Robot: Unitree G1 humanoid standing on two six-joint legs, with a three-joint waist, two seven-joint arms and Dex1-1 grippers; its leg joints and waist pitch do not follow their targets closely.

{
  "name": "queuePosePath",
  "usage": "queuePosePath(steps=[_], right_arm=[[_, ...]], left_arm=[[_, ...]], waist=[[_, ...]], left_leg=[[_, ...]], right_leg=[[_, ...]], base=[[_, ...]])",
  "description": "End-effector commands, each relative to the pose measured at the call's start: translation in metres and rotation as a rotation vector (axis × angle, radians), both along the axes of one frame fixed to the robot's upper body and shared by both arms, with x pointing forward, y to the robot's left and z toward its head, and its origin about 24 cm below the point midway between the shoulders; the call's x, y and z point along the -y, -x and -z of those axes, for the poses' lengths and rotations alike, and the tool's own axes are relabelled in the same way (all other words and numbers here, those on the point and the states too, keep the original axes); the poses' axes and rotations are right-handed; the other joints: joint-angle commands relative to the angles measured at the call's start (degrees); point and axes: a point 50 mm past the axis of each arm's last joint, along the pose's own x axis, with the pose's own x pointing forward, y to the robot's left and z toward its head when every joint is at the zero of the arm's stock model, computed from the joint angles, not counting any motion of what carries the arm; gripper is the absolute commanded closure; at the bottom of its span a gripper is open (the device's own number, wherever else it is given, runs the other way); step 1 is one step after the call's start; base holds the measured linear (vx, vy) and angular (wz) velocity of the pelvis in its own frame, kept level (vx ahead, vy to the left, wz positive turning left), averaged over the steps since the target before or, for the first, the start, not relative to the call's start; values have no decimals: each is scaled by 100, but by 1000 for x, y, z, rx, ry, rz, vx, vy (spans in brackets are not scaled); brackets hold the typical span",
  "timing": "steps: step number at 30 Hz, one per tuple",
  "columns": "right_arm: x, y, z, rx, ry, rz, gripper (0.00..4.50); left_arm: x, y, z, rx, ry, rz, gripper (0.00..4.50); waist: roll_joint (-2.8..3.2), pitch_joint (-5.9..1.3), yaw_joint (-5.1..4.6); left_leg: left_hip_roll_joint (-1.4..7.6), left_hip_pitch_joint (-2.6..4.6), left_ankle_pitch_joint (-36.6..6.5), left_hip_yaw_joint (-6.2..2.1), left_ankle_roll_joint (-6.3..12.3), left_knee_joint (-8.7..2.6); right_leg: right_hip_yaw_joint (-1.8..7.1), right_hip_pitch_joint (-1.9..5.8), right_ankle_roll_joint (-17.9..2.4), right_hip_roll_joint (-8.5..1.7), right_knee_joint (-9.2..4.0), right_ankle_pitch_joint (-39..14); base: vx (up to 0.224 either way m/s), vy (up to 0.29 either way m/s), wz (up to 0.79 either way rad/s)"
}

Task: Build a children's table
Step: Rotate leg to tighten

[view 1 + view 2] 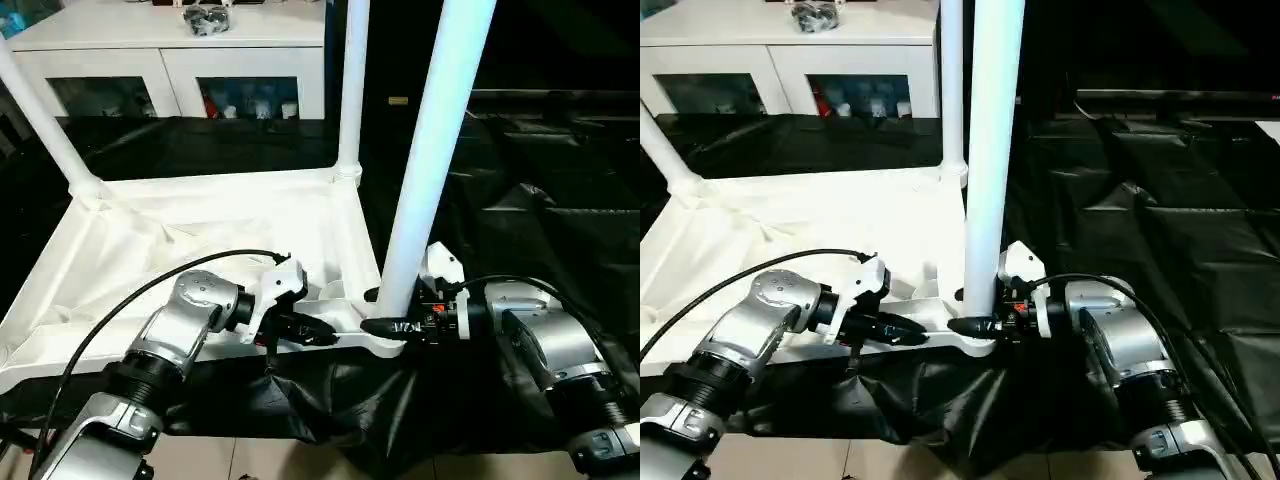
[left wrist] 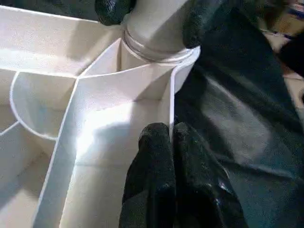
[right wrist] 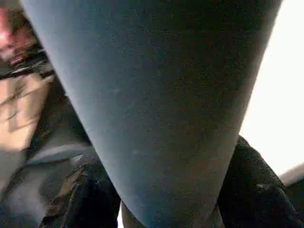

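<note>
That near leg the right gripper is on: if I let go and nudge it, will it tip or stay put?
Likely stays: the near leg stands upright with its base seated in the tabletop corner socket. It looks a stiff, probably light, hollow tube. Its smooth taper may slip between the right gripper fingers, which flank its base.

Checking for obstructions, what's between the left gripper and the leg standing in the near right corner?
In the left eye view, a short stretch of the tabletop's near rim separates the left gripper from the near-right leg; a right gripper finger also lies there.
</note>
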Motion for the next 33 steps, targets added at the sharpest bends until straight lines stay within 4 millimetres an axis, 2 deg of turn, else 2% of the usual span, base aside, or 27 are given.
queuePosePath(steps=[1, 3, 4, 6, 7, 8, 9, 10, 13, 14, 16, 20, 22, 27, 30, 33], right_arm=[[-37, 4, 20, -96, -45, 11, 233], [-40, -1, 25, -97, -30, 92, 235], [-43, -8, 32, -88, 6, 197, 235], [-48, -13, 39, -88, 32, 294, 238], [-49, -14, 40, -89, 37, 316, 242], [-49, -14, 40, -89, 37, 316, 242], [-54, -16, 42, -83, 43, 356, 244], [-59, -20, 44, -68, 68, 427, 244], [-63, -25, 47, -46, 102, 494, 244], [-65, -27, 47, -30, 106, 498, 244], [-66, -28, 46, -38, 91, 497, 195], [-65, -29, 40, -55, 44, 445, 174], [-64, -28, 39, -43, 52, 431, 144], [-57, -25, 36, 28, 89, 314, 144], [-49, -18, 32, 50, 84, 176, 144], [-42, -11, 29, 50, 81, 66, 144]], left_arm=[[37, -12, -18, 94, 81, -38, 450], [41, -16, -18, 104, 72, -77, 450], [48, -21, -18, 115, 67, -126, 450], [54, -27, -18, 125, 61, -204, 450], [56, -29, -19, 129, 59, -224, 450], [56, -29, -19, 129, 59, -224, 450], [59, -32, -19, 133, 55, -267, 450], [61, -36, -18, 146, 44, -315, 450], [64, -40, -18, 163, 27, -354, 450], [64, -41, -18, 166, 28, -356, 450], [64, -41, -18, 167, 30, -352, 450], [62, -36, -18, 167, 49, -290, 450], [61, -36, -18, 165, 52, -284, 450], [55, -32, -15, 158, 58, -229, 450], [48, -28, -15, 153, 66, -167, 450], [44, -25, -16, 144, 75, -121, 450]], waist=[[-76, -256, -51], [-85, -267, -87], [-93, -264, -118], [-92, -253, -173], [-86, -260, -205], [-92, -265, -225], [-60, -262, -222], [-70, -252, -241], [-72, -268, -267], [-65, -272, -277], [-69, -272, -289], [-74, -280, -307], [-77, -281, -315], [-77, -294, -309], [-79, -316, -299], [-93, -330, -272]], left_leg=[[83, 38, -1503, 14, 228, -439], [66, 32, -1506, 1, 165, -435], [57, 1, -1503, -13, 150, -444], [41, 12, -1649, -13, 100, -436], [45, 43, -1698, -19, 86, -436], [47, 20, -1660, -21, 129, -436], [51, 12, -1647, -25, 152, -441], [43, 23, -1703, -5, 154, -433], [31, 31, -1748, -16, 136, -434], [39, 10, -1759, -25, 152, -438], [42, 14, -1797, -19, 202, -434], [55, -12, -1752, -23, 297, -445], [55, -21, -1707, -18, 310, -442], [62, -19, -1563, -6, 390, -423], [66, -38, -1291, -2, 496, -403], [72, -37, -1051, 18, 702, -372]], right_leg=[[179, 238, -1185, -218, -480, -1879], [179, 239, -1088, -231, -499, -2058], [168, 258, -1024, -222, -496, -2129], [154, 231, -950, -222, -529, -2372], [159, 207, -951, -227, -552, -2423], [162, 230, -975, -220, -539, -2297], [160, 237, -984, -218, -537, -2233], [161, 199, -983, -205, -554, -2246], [151, 206, -964, -210, -566, -2346], [147, 216, -984, -221, -553, -2293], [150, 218, -1017, -211, -558, -2178], [153, 248, -1122, -213, -525, -1910], [156, 251, -1158, -213, -515, -1818], [158, 267, -1235, -223, -503, -1672], [157, 304, -1379, -218, -450, -1165], [158, 331, -1545, -217, -407, -678]], base=[[0, 0, 0], [0, 0, 0], [0, 0, 0], [0, 0, 0], [0, 0, 0], [0, 0, 0], [0, 0, 0], [0, 0, 0], [0, 0, 0], [0, 0, 0], [0, 0, 0], [0, 0, 0], [0, 0, 0], [0, 0, 0], [0, 0, 0], [0, 0, 0]])
